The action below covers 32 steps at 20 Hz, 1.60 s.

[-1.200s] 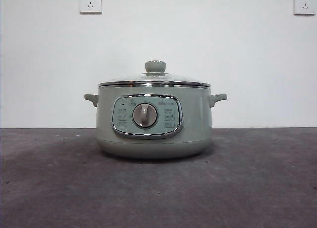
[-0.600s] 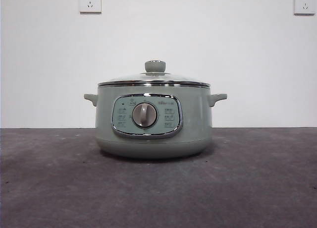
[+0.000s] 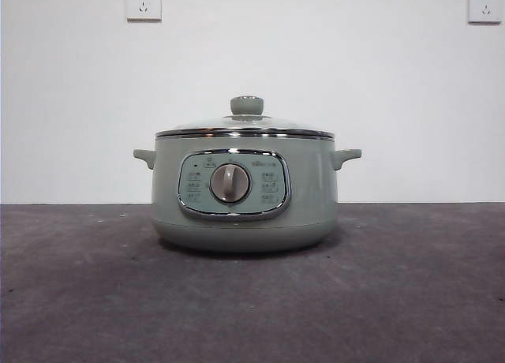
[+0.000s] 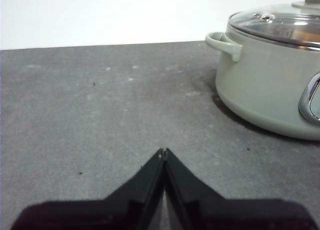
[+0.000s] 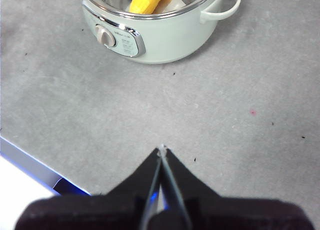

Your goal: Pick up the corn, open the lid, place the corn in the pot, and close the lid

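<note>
As corn (image 5: pixel 146 0) lies inside pot (image 3: pixel 245 193) under lid (image 3: pixel 246 125) — both my grippers (image 4: pixel 163 151) (image 5: pixel 161 149) closed, empty, clear of pot — nothing left.

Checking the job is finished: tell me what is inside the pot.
Through the clear lid, the right wrist view shows the yellow corn lying inside the pot. The front view hides the inside behind the pot's wall. The picture's edge cuts off the rest of the interior.
</note>
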{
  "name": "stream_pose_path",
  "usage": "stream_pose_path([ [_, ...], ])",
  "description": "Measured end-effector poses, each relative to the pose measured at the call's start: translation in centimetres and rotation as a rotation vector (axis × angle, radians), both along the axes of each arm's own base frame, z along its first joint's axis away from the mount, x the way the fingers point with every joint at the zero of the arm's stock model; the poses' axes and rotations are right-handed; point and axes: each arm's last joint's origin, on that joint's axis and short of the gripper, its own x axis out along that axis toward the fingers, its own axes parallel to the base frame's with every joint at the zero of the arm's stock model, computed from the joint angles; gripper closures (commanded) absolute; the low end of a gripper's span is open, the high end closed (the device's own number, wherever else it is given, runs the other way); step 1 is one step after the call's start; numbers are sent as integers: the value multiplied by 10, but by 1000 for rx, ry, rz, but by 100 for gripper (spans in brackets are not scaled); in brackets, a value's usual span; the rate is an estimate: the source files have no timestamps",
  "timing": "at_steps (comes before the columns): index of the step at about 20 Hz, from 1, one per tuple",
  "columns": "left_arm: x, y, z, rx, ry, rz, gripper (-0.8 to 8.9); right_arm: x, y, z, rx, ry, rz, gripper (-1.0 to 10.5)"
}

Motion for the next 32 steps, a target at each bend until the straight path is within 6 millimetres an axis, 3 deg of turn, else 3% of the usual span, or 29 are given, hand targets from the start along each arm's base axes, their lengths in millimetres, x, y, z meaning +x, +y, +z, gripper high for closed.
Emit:
stream_pose_path([
  [7, 3, 0, -5, 0, 59, 0, 815, 2, 1, -1, -14, -1, -3, 946],
  [11, 4, 0, -7, 2, 89, 0, 815, 6, -14, -9, -40, -131, -89, 946],
  [13, 4, 0, -8, 2, 102, 0, 815, 8, -25, -31, 82, -287, -126, 946],
  [17, 6, 0, -11, 3, 133, 1, 815, 4, -51, -121, 229, -614, -313, 946],
  [20, 6, 0, -12, 4, 155, 1, 815, -2, -61, -199, 221, -594, -412, 946],
  [22, 7, 0, -13, 5, 164, 1, 815, -4, -63, -225, 206, -542, -440, 946],
  [32, 8, 0, -15, 5, 189, 1, 815, -5, -68, -222, 182, -583, -523, 946],
])
